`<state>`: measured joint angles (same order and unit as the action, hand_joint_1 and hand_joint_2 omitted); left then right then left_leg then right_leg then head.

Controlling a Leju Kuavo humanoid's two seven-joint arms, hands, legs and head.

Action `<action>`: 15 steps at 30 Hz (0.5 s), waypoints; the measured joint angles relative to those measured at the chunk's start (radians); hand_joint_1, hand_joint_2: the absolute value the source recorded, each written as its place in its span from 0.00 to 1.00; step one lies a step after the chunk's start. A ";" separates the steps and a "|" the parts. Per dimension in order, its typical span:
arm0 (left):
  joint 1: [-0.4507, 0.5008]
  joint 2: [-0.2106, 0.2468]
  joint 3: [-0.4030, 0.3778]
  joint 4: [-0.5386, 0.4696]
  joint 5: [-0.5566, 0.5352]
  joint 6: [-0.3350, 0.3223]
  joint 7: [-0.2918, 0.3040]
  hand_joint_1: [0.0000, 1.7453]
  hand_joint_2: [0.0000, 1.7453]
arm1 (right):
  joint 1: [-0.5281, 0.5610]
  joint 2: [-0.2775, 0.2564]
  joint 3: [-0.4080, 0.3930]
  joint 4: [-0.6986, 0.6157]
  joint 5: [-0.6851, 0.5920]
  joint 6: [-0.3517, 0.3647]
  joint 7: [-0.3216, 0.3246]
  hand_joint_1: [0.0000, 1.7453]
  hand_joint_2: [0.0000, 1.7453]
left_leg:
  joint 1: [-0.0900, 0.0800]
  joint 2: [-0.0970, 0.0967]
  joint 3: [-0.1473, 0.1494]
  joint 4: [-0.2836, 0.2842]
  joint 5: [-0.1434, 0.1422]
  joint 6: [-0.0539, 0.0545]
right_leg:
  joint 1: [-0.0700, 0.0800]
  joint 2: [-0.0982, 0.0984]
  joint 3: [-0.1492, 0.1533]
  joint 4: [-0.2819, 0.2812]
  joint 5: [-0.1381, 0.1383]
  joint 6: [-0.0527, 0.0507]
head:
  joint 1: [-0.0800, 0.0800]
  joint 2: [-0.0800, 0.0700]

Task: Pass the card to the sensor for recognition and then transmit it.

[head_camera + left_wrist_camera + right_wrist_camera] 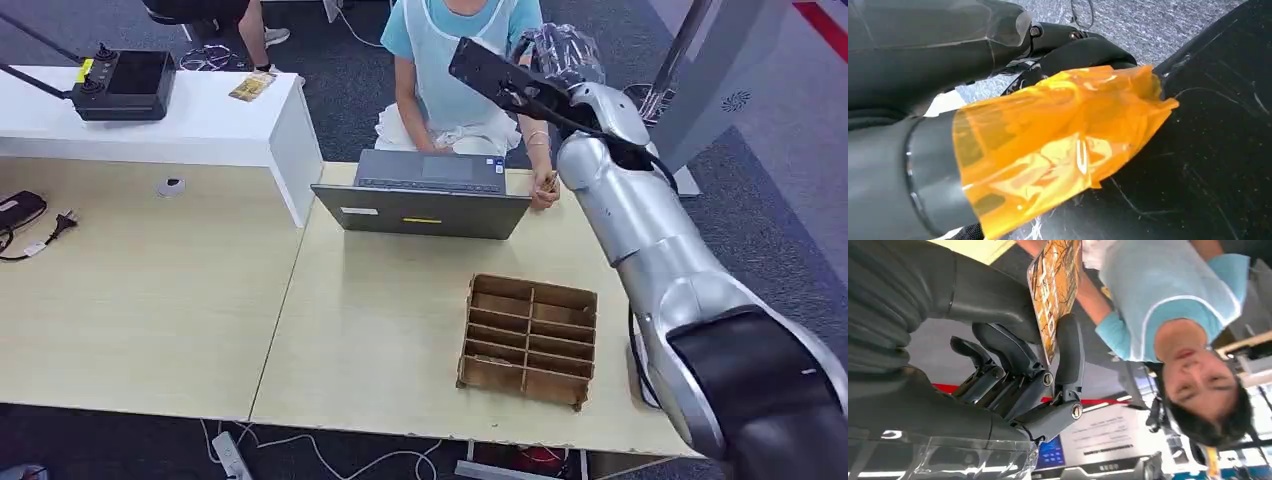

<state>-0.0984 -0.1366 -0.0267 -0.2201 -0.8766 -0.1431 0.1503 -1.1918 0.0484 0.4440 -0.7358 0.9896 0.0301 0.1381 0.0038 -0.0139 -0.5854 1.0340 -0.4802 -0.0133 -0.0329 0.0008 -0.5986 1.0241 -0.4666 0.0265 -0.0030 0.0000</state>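
Note:
In the right wrist view my right hand (1023, 370) pinches an orange-brown printed card (1055, 290) between its thick thumb and a dark finger. The card is held tilted in front of a person in a light blue shirt (1168, 295). In the head view my right arm is raised over the far side of the desk. Its hand (560, 48), under a clear plastic cover, is up near the seated person (450, 60). The person's hand (545, 190) rests on the desk by the laptop. My left hand (1063, 45) is partly wrapped in orange film (1058, 145), so I cannot make out its fingers.
An open grey laptop (425, 195) stands at the desk's far edge. A brown cardboard divider tray (528, 340) sits at the front right. On the white table at the back left are a black controller (125, 85) and a second card (252, 87). A plug and cable (40, 235) lie at far left.

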 joint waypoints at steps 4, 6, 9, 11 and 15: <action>0.000 0.001 -0.002 0.000 0.000 0.000 0.000 0.00 0.00 | -0.017 0.000 -0.013 0.070 0.011 0.000 0.011 1.00 1.00 | 0.000 0.000 0.000 0.000 0.000 0.000 | 0.000 0.000 0.000 0.000 0.000 0.000 | 0.000 0.000; 0.000 0.003 -0.005 0.000 0.000 0.000 0.001 0.00 0.00 | -0.023 0.000 -0.015 0.099 0.017 0.000 0.020 1.00 1.00 | 0.000 0.000 0.000 0.000 0.000 0.000 | 0.000 0.000 0.000 0.000 0.000 0.000 | 0.000 0.000; 0.000 0.004 -0.008 0.000 0.000 0.000 0.001 0.00 0.00 | -0.030 0.000 -0.024 0.125 0.019 0.000 0.024 1.00 1.00 | 0.000 0.000 0.000 0.000 0.000 0.000 | 0.000 0.000 0.000 0.000 0.000 0.000 | 0.000 0.000; 0.000 0.004 -0.008 0.000 0.000 0.000 0.001 0.00 0.00 | -0.035 0.000 -0.029 0.136 0.019 0.000 0.024 1.00 1.00 | 0.000 0.000 0.000 0.000 0.000 0.000 | 0.000 0.000 0.000 0.000 0.000 0.000 | 0.000 0.000; 0.000 0.004 -0.008 0.000 0.000 0.000 0.003 0.00 0.00 | -0.046 0.000 -0.031 0.155 0.020 0.000 0.024 1.00 1.00 | 0.000 0.000 0.000 0.000 0.000 0.000 | 0.000 0.000 0.000 0.000 0.000 0.000 | 0.000 0.000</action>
<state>-0.0986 -0.1323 -0.0347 -0.2201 -0.8766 -0.1431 0.1537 -1.2375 0.0484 0.4131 -0.5810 1.0098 0.0305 0.1621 0.0040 -0.0135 -0.5852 1.0340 -0.4802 -0.0133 -0.0327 0.0012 -0.5988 1.0241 -0.4666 0.0265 -0.0030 0.0000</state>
